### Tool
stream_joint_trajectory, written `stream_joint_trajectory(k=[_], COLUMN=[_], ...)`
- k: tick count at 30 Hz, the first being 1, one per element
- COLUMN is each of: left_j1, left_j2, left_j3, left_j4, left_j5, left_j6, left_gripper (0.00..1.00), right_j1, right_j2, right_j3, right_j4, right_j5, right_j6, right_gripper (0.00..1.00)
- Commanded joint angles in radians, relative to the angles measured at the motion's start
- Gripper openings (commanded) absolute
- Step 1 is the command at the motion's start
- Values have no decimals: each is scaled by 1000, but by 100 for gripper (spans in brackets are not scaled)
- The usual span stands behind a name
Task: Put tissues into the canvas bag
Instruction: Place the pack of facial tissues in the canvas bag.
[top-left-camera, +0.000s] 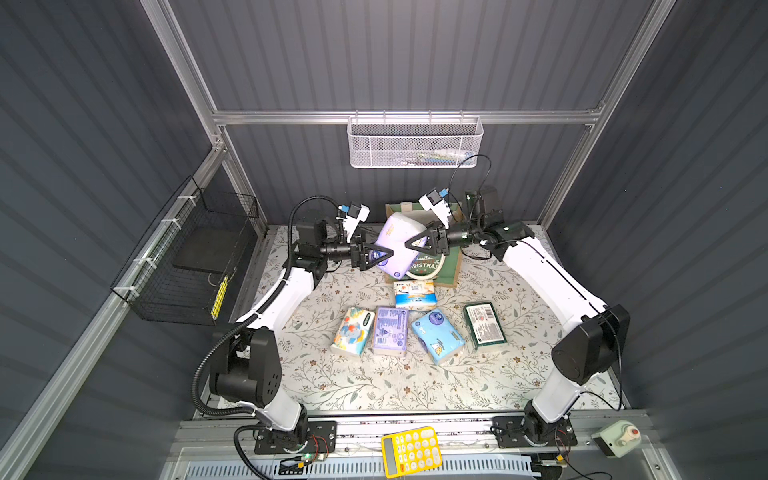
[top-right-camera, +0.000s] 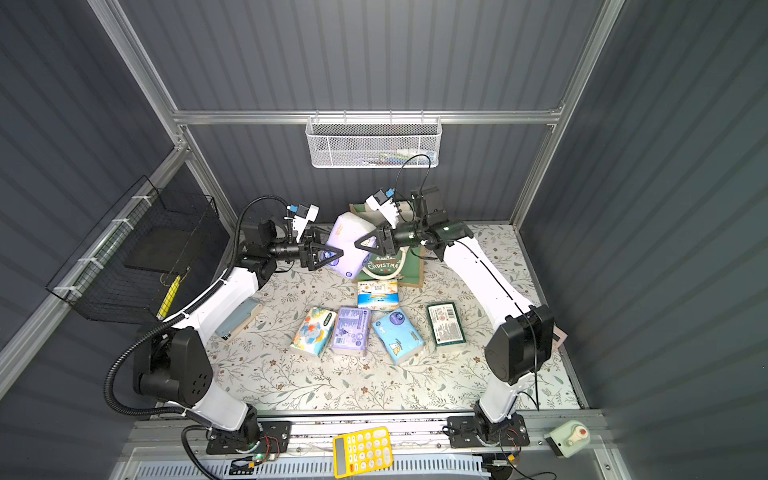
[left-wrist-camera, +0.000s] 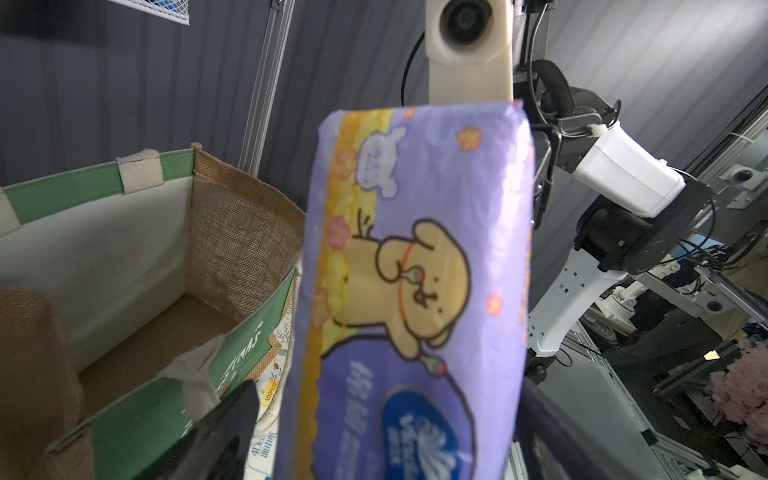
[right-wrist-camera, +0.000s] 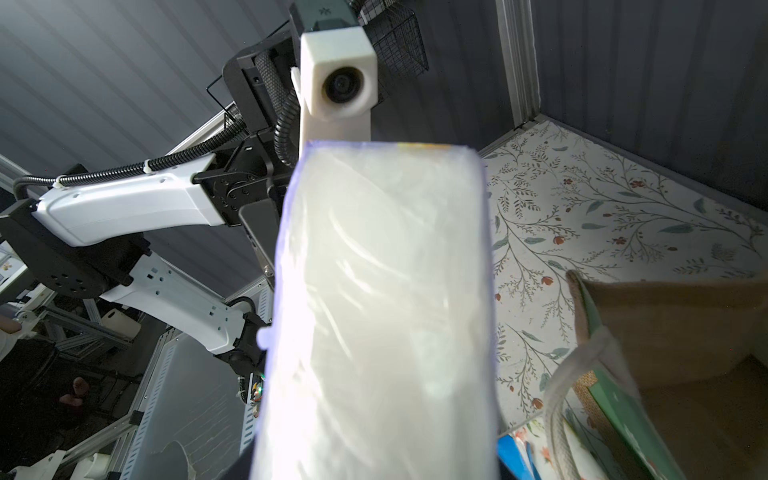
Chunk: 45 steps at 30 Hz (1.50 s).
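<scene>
Canvas bag (top-left-camera: 451, 270) is standing upright at the far middle of the floral tabletop (top-left-camera: 374, 382), its green "CHRISTMAS" front facing near. In the left wrist view its mouth is gaping and showing the cream lining (left-wrist-camera: 137, 232).

And up in the air, the lavender tissue pack (top-left-camera: 397, 245) is hanging tilted over the bag's left part, caught between both arms in both top views (top-right-camera: 347, 245). The right gripper (top-left-camera: 417, 242) is coming in from the right and grasping the pack's right end. The right wrist view is filling up with the pale wrapper (right-wrist-camera: 382, 311).

The left gripper (top-left-camera: 380, 254) is reaching in from the left with its jaws spread wide around the other end. In the left wrist view one finger (left-wrist-camera: 224, 419) is standing clear of the cartoon-dog face (left-wrist-camera: 415, 291), so it is released, not clamping.

Down on the table, the white-blue-orange pack (top-left-camera: 414, 294) is lying just near of the bag. Nearer again, four are lying in a row, left to right: cartoon-printed white pack (top-left-camera: 353, 331), purple-white pack (top-left-camera: 390, 330), light blue pack (top-left-camera: 437, 336), dark green pack (top-left-camera: 485, 324).

A yellow calculator (top-left-camera: 411, 451) is sitting on the near rail.
</scene>
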Motion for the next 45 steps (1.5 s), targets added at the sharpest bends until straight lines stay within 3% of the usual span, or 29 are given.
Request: stream_joint_trajectory(k=[1,11,15,19,22,27,30,33,39,45], left_j1=[-6,-10,-12,-13,-12,-12,-12,-13,-23,-32], left_j2=[11,8,10,23,50,153,214,206,117,62], left_j3=[48,18,-6,-46,-72,-56,-1,-6,-83,-140], left_j4=[39,133,260,496,725,1184,1295,1266,1025,922], left_j5=[45,55,49,28,-14,-99,-141,-194,-295,-380], left_j6=[-21,-95,-188,-363,-534,-901,-1033,-983,-747,-648], left_gripper=[90,59,45,40,36,35,29,28,27,26], right_j1=[4,7,6,5,-2,-38,-57,-59,-55,-26], right_j2=[7,18,17,3,-20,-85,-120,-138,-104,-41], right_j3=[40,48,48,35,8,-97,-169,-208,-238,-201], right_j4=[40,46,51,56,94,251,363,416,559,647], right_j5=[-45,-40,-29,6,44,90,105,125,155,196], right_j6=[14,27,38,44,70,192,287,338,488,551], right_gripper=[45,50,54,58,68,83,86,87,85,84])
